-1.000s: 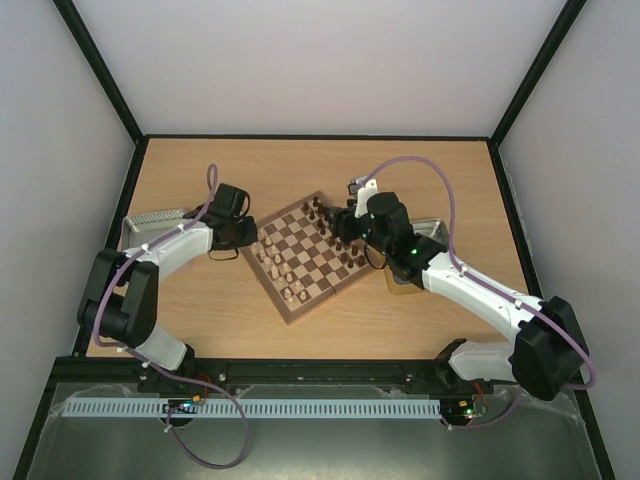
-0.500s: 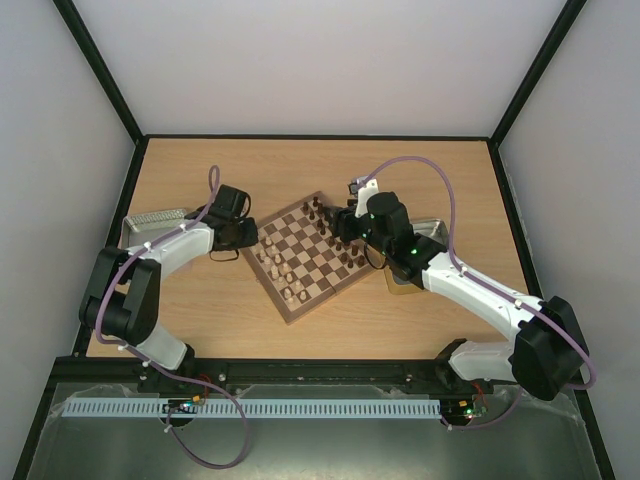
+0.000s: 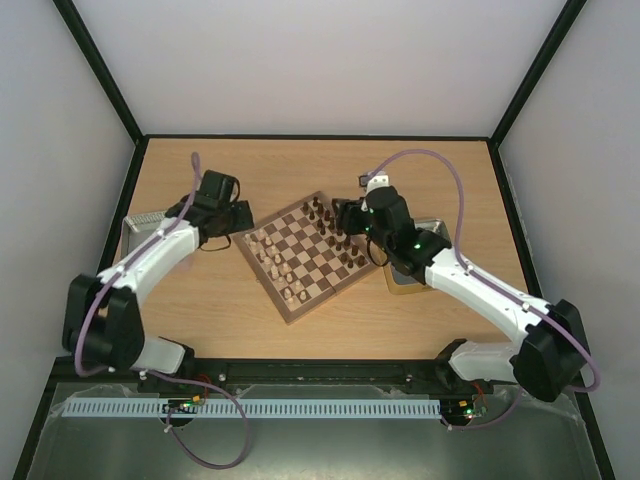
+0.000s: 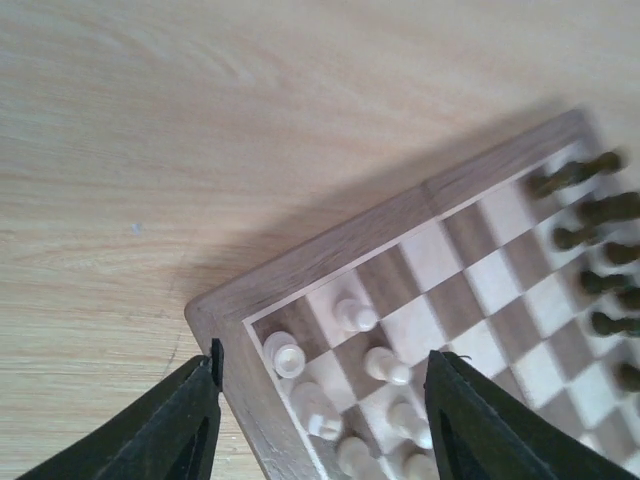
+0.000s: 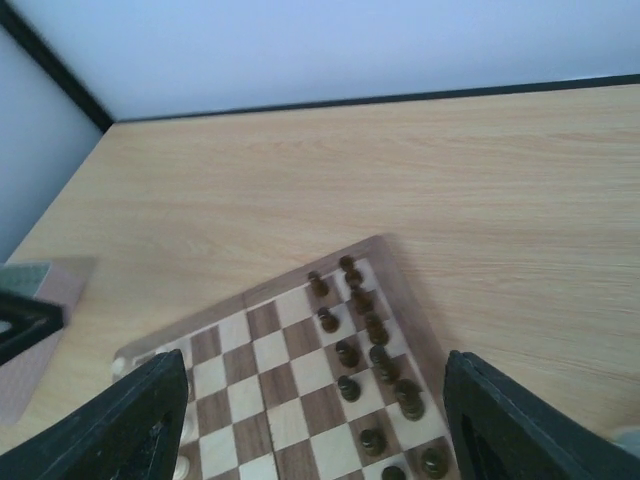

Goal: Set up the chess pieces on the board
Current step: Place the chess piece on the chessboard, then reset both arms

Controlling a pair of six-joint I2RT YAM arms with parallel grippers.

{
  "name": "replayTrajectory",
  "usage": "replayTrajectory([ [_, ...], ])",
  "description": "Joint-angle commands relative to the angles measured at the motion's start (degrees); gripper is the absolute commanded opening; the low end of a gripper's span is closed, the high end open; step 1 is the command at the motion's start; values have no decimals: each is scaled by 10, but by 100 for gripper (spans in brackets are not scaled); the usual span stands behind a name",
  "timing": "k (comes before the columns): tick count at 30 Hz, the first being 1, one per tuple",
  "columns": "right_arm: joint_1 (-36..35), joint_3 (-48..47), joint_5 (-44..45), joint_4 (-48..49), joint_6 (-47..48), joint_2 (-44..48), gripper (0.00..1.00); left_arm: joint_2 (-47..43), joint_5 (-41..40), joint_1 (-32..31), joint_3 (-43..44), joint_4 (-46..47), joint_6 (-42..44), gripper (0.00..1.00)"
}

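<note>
The tiny cream wooden chess pieces (image 4: pixel 354 314) crowd the corner squares at lower centre of the left wrist view. They stand on the square brown-and-beige checked wooden chessboard (image 3: pixel 322 268), which sits mid-frame in the top view. Dark brown chessmen (image 5: pixel 347 353) line its far side. The left gripper (image 4: pixel 325 358) hangs over the cream corner, fingers apart and empty. The right gripper (image 5: pixel 315 365) is spread wide, also empty. This looks like the end of the setting-up; the next move calls for drawing both arms back from the board.

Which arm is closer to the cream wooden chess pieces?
Probably the left hand: it hangs open over the checked wooden board corner where cream chessmen stand; the right hand is over dark brown chessmen.
</note>
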State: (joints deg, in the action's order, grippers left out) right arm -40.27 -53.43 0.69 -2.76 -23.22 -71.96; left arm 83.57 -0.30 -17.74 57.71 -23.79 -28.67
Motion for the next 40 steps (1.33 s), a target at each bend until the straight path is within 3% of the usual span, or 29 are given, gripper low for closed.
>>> replayTrajectory([
  [1,-3,-47,129,-108,-91,49,70,-104,-20,4,35,-54,-1,63],
  [4,-2,-31,184,-166,-136,88,71,-188,-27,6,23,-53,3,68],
  [13,-2,36,185,-291,-187,246,77,-427,15,7,-50,-46,0,81],
  [15,-2,32,201,-335,-187,267,83,-459,19,7,-53,-59,-5,97],
  [16,-2,27,211,-355,-187,278,89,-473,12,7,-54,-68,-10,99],
  [18,-2,12,225,-390,-179,298,99,-496,-4,6,-54,-91,-22,100],
  [29,-2,-50,303,-517,-197,397,98,-606,-65,7,-15,-203,-12,100],
  [40,-2,-55,319,-525,-205,422,98,-649,-64,7,16,-216,-1,100],
])
